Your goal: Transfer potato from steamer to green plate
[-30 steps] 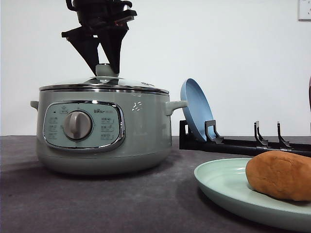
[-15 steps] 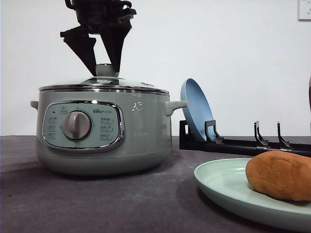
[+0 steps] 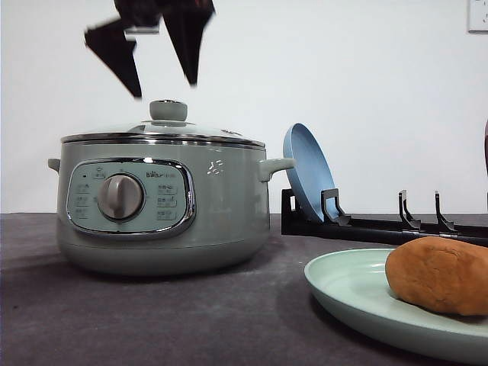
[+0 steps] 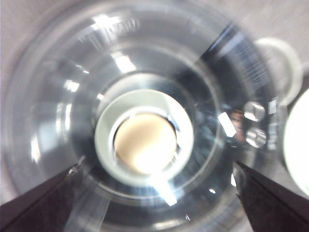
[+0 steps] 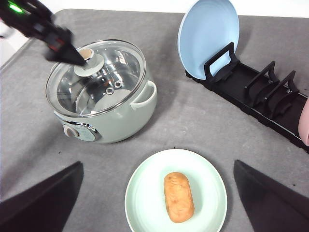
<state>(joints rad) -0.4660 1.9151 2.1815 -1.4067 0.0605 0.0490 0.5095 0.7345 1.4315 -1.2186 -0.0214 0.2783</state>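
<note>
Left pincer point(image 3: 162, 88): matte black, two tapering wedge-shaped fingers point(image 3: 116, 57). Green indicator light glowed on arm point(image 5: 16, 8). Right pincer point(image 5: 157, 203) fingers black, wedge-shaped.

Potato point(image 5: 178, 196) on green plate point(image 5: 145, 203); lidded steamer point(image 5: 104, 92) beyond, left pincer point(image 5: 72, 57) seemingly above.

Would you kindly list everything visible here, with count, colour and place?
steamer: one, pale sage green, on the table's left side
glass lid: one, clear with a green knob, closed on the steamer
potato: one, orange-brown, lying on the green plate
green plate: one, mint green, on the table in front of the rack
blue plate: one, light blue, standing upright in the rack
rack: one, black, along the table's right back side
table: one, dark grey
left gripper: black, open, above the lid knob
right gripper: black, open, high above the green plate
</note>
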